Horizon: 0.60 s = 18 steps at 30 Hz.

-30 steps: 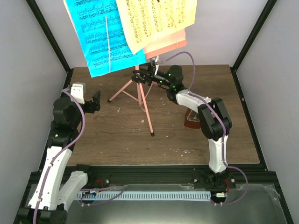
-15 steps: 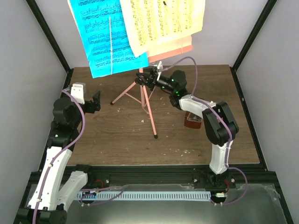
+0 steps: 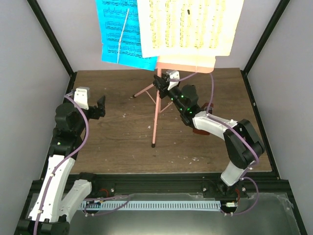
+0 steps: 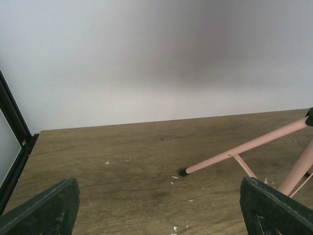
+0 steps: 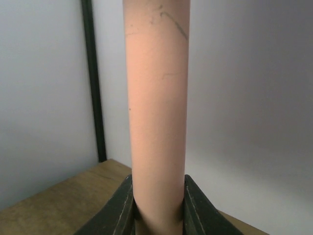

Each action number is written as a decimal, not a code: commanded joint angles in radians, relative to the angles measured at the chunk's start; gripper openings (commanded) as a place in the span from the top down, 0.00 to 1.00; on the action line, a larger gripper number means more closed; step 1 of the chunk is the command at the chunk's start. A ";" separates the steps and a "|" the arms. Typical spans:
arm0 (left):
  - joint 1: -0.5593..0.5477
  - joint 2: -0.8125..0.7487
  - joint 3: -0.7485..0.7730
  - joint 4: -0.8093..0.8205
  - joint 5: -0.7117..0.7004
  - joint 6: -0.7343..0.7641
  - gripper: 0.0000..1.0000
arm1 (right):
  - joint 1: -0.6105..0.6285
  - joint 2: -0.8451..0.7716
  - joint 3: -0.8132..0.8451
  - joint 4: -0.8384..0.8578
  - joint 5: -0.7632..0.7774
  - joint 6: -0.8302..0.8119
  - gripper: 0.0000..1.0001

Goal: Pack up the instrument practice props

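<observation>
One pink music stand [image 3: 155, 120] at 12 o'clock carries one blue page [image 3: 120, 29] and one yellow page [image 3: 190, 24]. The right hand [image 3: 159, 84] clamps its pole. The left hand [image 3: 100, 105] gapes wide at 9 o'clock.

Top external: high above near edge of table [image 3: 112, 147], looks down and forward to far edge; wide, distant, whole table in view.
Left wrist: raised near left edge, faces far wall [image 4: 156, 58]; left gripper [image 4: 158, 179] frames bottom corners.
Right wrist: very close on music stand [image 5: 156, 112] pole, pole fills centre.
Shared: top and left wrist see stand legs and far-left tabletop; top and right wrist see pole.
</observation>
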<state>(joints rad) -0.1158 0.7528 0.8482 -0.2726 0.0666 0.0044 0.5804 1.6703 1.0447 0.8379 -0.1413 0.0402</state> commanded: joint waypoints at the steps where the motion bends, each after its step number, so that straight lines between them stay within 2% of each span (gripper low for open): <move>1: -0.005 -0.015 -0.009 0.011 -0.009 0.006 0.09 | 0.049 -0.032 0.041 -0.029 0.305 0.048 0.99; 7: -0.005 -0.017 -0.012 0.013 -0.016 0.003 0.09 | 0.141 0.037 0.119 -0.082 0.433 0.079 0.99; 13: -0.007 -0.018 -0.014 0.014 -0.018 0.001 0.09 | 0.168 0.089 0.160 -0.119 0.455 0.124 0.97; 15: -0.007 -0.018 -0.014 0.014 -0.019 0.002 0.09 | 0.168 0.084 0.151 -0.123 0.440 0.127 0.77; 18: -0.007 -0.017 -0.015 0.016 -0.022 0.003 0.09 | 0.168 0.057 0.129 -0.125 0.393 0.107 0.51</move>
<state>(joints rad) -0.1188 0.7452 0.8463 -0.2722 0.0536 0.0044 0.7441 1.7435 1.1675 0.7364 0.2424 0.0639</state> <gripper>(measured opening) 0.908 0.354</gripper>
